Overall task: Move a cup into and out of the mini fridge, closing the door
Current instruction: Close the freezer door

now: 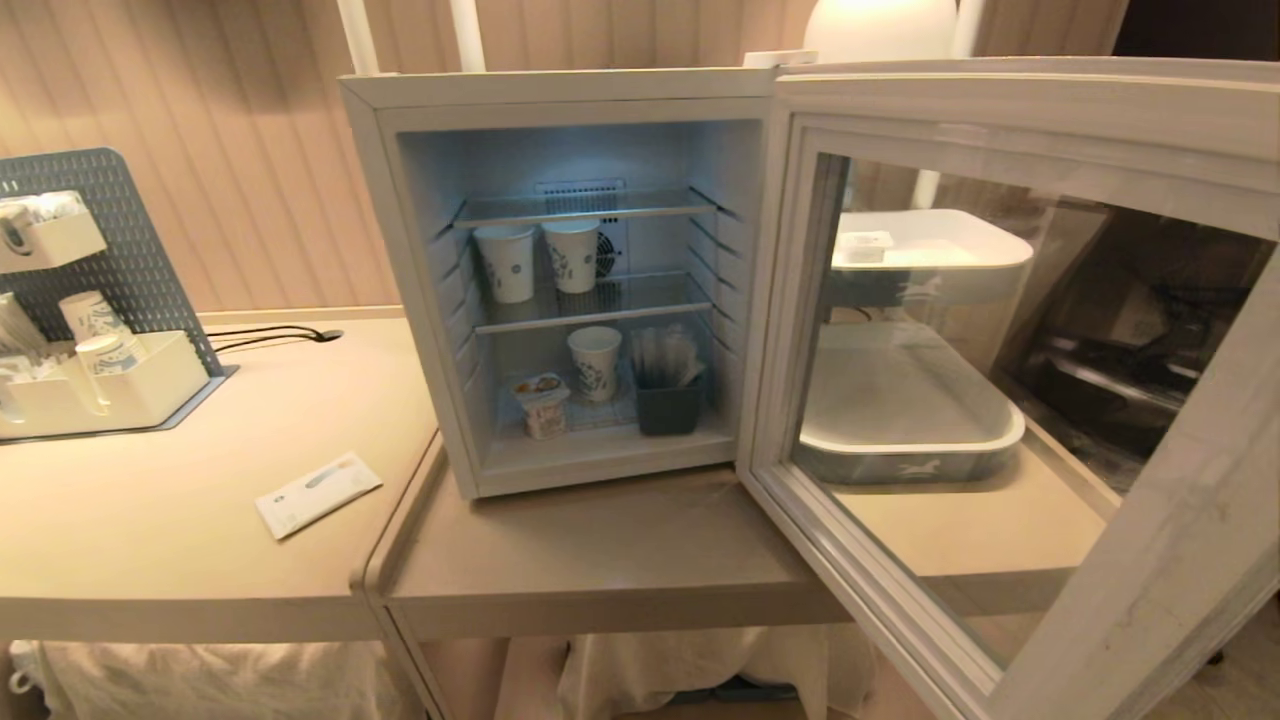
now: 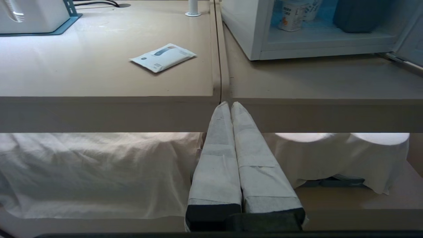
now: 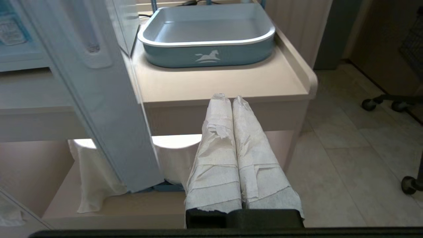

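The white mini fridge [image 1: 420,300] stands on the beige table with its door [image 1: 1130,620] swung wide open toward me on the right. The cup [image 1: 543,405], small and white with an orange-printed lid, sits on the fridge floor at the front left; its lower part also shows in the left wrist view as the cup [image 2: 290,19]. Neither arm appears in the head view. My left gripper [image 2: 230,105] is shut and empty, low in front of the table edge. My right gripper [image 3: 228,99] is shut and empty too, below the table edge beside the open door [image 3: 99,115].
Two patterned paper cups [image 1: 540,260] stand on the middle shelf, a third [image 1: 595,362] and a dark holder [image 1: 668,405] on the fridge floor. A white packet [image 1: 318,493] lies on the left table. A blue-grey tray [image 3: 208,49] sits behind the door. An organiser [image 1: 90,390] is far left.
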Controlling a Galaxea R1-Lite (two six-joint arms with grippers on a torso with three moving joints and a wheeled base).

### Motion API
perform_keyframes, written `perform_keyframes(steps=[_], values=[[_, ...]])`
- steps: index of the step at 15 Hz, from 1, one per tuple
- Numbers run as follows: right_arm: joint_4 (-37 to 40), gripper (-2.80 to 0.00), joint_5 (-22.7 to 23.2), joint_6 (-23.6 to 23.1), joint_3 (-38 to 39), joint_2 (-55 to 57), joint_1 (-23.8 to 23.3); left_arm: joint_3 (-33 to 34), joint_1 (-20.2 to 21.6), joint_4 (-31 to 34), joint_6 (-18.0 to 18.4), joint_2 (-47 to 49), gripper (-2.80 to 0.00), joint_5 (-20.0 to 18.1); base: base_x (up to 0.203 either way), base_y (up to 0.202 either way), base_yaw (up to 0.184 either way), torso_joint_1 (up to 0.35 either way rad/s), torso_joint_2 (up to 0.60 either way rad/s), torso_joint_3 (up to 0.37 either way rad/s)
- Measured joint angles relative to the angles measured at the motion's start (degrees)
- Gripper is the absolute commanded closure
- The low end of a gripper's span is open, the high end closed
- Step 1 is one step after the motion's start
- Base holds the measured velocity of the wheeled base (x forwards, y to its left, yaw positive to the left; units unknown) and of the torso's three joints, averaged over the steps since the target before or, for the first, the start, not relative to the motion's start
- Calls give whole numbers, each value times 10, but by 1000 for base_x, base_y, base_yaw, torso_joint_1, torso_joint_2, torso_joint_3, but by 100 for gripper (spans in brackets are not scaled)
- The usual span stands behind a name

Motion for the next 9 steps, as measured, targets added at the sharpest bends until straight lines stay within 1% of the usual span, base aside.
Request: perform_keyframes(steps=[3,4,5,7,9], values=[[10,0,-1,-1,-2,1,-1,0,0,0,0,0,0,0,0,0,0,0,0,0],[19,0,-2,0,-15,4,0,0,0,0,0,0,0,0,0,0,0,0,0,0],[30,0,-2,10,-44,15,0,0,0,0,0,0,0,0,0,0,0,0,0,0],[58,0,1,58,-128,66,2,0,0,0,0,0,0,0,0,0,0,0,0,0],[73,0,5,123,-201,152,10,0,0,0,0,0,0,0,0,0,0,0,0,0]])
